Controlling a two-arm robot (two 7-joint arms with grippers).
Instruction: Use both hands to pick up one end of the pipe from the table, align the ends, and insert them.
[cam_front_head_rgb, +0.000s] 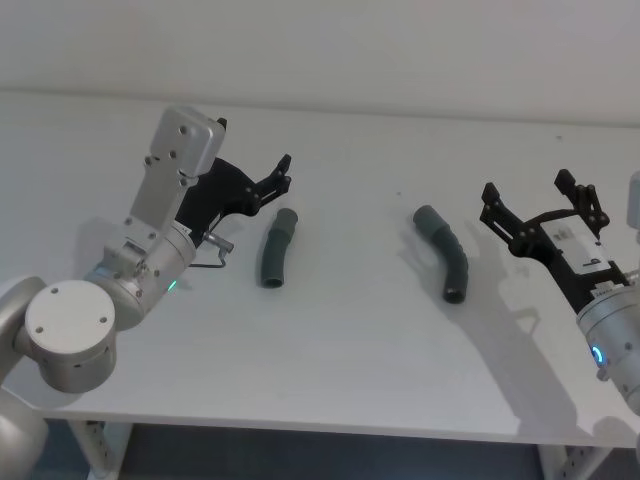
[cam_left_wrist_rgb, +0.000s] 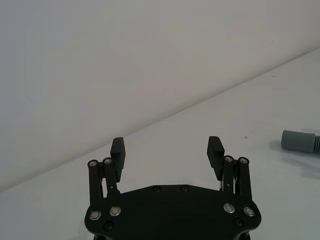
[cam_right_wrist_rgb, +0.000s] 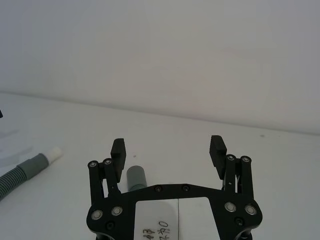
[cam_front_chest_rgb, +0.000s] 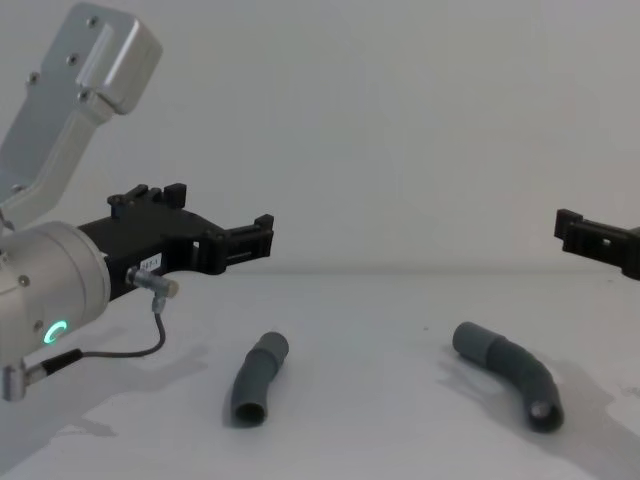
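Observation:
Two bent dark-grey pipe pieces lie on the off-white table (cam_front_head_rgb: 350, 330). The left piece (cam_front_head_rgb: 277, 247) (cam_front_chest_rgb: 256, 380) rests just in front of my left gripper (cam_front_head_rgb: 284, 172) (cam_left_wrist_rgb: 166, 147) (cam_front_chest_rgb: 220, 215), which hovers open and empty above the table. The right piece (cam_front_head_rgb: 444, 252) (cam_front_chest_rgb: 510, 372) lies left of my right gripper (cam_front_head_rgb: 527, 188) (cam_right_wrist_rgb: 167, 146), also open and holding nothing. In the right wrist view a grey cuff (cam_right_wrist_rgb: 135, 177) sits below the jaws, and farther off a ribbed piece (cam_right_wrist_rgb: 20, 172) ends in a white tip (cam_right_wrist_rgb: 54, 154). A grey cuff (cam_left_wrist_rgb: 298, 141) shows in the left wrist view.
A plain wall (cam_front_chest_rgb: 400, 120) stands behind the table. The table's front edge (cam_front_head_rgb: 330, 428) runs close to my body. A thin cable (cam_front_chest_rgb: 150, 345) loops under the left wrist.

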